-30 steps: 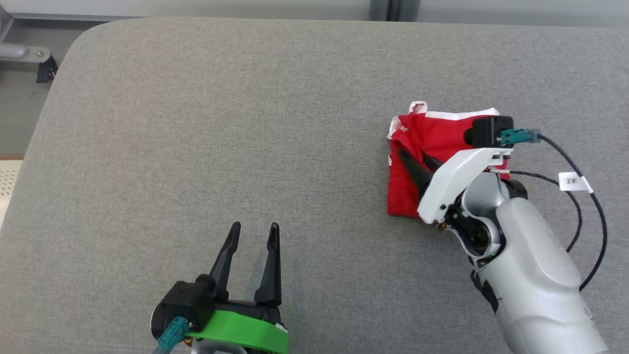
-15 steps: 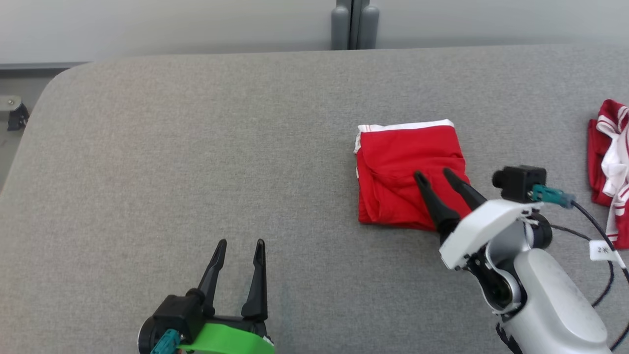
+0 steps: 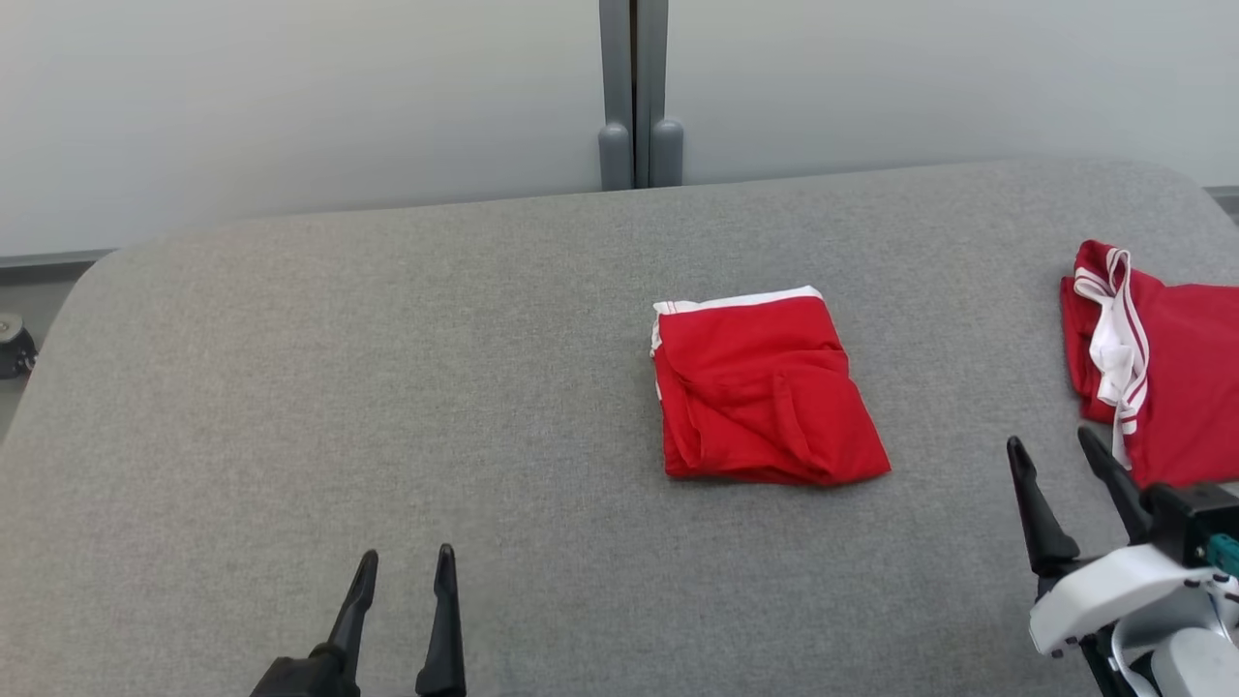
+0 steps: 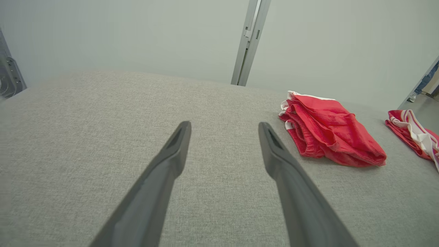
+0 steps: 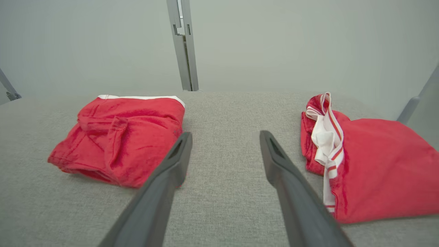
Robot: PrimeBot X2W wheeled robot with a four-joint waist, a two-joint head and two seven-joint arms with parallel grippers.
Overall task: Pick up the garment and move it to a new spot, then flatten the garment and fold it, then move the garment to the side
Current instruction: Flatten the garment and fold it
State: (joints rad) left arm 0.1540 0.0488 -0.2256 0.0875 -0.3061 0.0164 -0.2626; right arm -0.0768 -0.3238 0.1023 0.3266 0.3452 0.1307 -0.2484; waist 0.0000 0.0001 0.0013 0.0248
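- Two pincers, both empty: you have the left gripper [image 3: 407, 552] and the right gripper [image 3: 1050, 439] with fingers spread wide.
- Your folded red garment [image 3: 765, 392] lies on the grey cushion [image 3: 387, 387], right of centre, clear of both.
- A second red garment [image 3: 1171, 387] lies near the right gripper.

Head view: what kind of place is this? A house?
Probably a robot lab, not a house: a grey padded table, bare wall panels joined by a metal post, and a folded garment near a second garment.
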